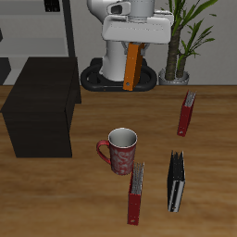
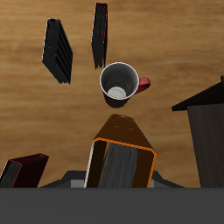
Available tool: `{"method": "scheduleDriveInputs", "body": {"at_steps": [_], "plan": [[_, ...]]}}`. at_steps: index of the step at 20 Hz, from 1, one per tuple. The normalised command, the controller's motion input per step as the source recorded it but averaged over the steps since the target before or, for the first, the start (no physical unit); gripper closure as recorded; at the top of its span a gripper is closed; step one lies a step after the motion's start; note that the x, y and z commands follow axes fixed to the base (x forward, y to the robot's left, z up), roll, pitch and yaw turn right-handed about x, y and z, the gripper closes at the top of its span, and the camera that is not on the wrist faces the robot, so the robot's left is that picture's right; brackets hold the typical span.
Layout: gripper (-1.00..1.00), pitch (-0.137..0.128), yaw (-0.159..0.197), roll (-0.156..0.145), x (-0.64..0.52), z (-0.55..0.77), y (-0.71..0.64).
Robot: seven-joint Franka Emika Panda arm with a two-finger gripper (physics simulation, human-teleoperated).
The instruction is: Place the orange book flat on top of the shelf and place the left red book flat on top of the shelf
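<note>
The gripper (image 1: 135, 39) is clamped on the orange book (image 1: 132, 66), held aloft far back. Below stands a red mug (image 1: 119, 151), between the shelf (image 1: 42, 106) and the left red book (image 1: 186, 113). The fingers show on either side of the book.

We see a table (image 1: 56, 190) of brown wood with visible grain and a smooth, low-sheen finish. The shelf (image 1: 42, 106) is matt black, with plain flat faces. The orange book (image 1: 132, 65) has a smooth, plain, bright cover. The left red book (image 1: 187, 113) has a plain matt red cover and pale paper-like page edges. The mug (image 1: 120, 150) looks glazed, with a mottled red outside and a pale smooth inside. The black book (image 1: 175, 181) has a dark smooth cover.
</note>
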Motion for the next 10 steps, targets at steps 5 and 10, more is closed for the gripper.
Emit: {"method": "scheduleDriveInputs", "body": {"at_steps": [5, 10], "plan": [[1.0, 0.026, 0.014, 0.047, -0.34, 0.37, -0.72], [1.0, -0.028, 0.02, 0.005, -0.22, 0.25, -0.61]]}}
